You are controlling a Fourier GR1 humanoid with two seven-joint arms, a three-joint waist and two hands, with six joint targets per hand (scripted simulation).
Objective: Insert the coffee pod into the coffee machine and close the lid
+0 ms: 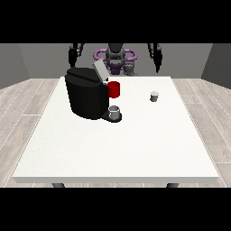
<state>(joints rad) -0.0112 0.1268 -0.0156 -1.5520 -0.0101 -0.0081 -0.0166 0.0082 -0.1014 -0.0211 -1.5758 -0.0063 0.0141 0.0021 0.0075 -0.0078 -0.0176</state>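
Observation:
A black coffee machine (85,94) stands on the white table (117,149) at the left of the middle, its grey lid (100,70) tilted up and open. A red part (114,89) shows at its front, and a grey cup (114,111) sits on its base. The small grey coffee pod (154,96) stands alone on the table to the right. Both hands hang raised behind the far edge, well away from pod and machine: the hand at the view's left (71,56) and the hand at the view's right (157,63). Neither holds anything.
The robot's torso (115,56) stands behind the table's far edge. Bare table surface spreads in front of the machine and the pod, down to the near edge. Wooden floor surrounds the table.

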